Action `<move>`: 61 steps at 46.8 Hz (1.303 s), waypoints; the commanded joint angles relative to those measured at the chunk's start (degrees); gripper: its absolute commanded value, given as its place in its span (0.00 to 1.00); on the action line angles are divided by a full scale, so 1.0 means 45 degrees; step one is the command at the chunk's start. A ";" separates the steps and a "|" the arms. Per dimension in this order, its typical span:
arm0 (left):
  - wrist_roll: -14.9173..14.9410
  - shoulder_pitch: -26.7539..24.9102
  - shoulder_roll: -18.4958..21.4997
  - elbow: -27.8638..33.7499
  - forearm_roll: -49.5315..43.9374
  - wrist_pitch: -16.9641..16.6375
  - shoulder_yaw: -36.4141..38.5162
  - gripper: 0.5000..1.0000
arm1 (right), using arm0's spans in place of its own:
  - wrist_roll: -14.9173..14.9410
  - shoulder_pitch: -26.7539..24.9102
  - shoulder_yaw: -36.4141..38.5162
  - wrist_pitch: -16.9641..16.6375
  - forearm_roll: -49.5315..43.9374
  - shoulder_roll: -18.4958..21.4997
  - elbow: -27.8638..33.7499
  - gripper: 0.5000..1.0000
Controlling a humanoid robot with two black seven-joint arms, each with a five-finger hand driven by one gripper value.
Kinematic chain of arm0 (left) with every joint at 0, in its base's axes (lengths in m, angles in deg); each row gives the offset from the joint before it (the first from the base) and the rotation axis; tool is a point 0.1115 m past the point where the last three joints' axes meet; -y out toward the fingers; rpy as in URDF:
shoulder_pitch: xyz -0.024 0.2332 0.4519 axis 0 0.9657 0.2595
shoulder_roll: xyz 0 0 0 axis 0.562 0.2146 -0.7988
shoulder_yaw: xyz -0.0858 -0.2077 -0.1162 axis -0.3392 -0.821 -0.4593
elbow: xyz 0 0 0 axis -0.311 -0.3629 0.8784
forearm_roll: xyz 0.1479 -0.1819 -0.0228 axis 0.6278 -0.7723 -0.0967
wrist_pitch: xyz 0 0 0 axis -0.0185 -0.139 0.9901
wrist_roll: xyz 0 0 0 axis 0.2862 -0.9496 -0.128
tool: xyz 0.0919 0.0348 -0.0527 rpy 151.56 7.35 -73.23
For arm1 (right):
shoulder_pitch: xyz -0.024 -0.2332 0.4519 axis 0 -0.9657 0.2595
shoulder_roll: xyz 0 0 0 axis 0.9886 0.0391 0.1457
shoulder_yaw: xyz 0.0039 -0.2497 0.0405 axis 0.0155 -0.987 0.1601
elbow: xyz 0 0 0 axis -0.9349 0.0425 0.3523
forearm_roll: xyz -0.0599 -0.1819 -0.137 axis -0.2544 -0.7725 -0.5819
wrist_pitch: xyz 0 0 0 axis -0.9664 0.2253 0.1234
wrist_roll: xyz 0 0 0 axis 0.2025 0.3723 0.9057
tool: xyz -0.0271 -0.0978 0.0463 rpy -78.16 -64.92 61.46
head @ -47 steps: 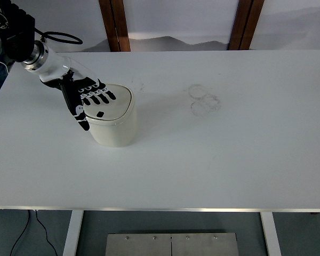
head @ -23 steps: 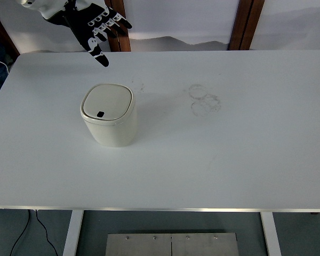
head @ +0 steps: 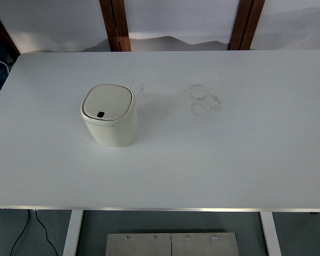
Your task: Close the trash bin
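— Fingers of either hand: can their state be told?

— It cannot be told; no hand or arm is caught in the head view.

— What is seen nearest?

— Two table legs (head: 72, 232) are seen under the near edge, with a dark cable (head: 21, 234) beside the left one and a grey metal plate (head: 171, 244) on the floor.

— And the task's thing?

— The trash bin (head: 110, 115) is stood upright on the white table (head: 229, 160), left of centre, well apart from everything. Its lid (head: 107, 102) is laid flat and shut, marked by a small dark patch near its front edge.

— Is anything placed in the way?

— Only faint ring marks (head: 204, 100) are seen on the tabletop, to the bin's right. No writing can be read. Beyond the far edge, two brown wooden posts (head: 115, 25) are set against a pale wall.
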 commanded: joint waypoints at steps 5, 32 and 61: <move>-0.0017 0.1522 0.0022 -0.1113 -0.0002 -0.0400 -0.3168 1.00 | 0.0001 -0.0021 0.0004 0.0001 0.0001 0.0000 0.0001 0.99; -0.2262 0.7791 0.1370 -0.1855 -0.0781 -0.2197 -0.9693 1.00 | -0.0019 -0.0021 -0.0015 0.0001 -0.0019 0.0000 0.0001 0.99; -0.2302 1.3260 0.1311 -0.3224 -0.2678 -0.2060 -1.2233 1.00 | -0.0019 -0.0021 -0.0015 0.0001 -0.0019 0.0000 0.0001 0.99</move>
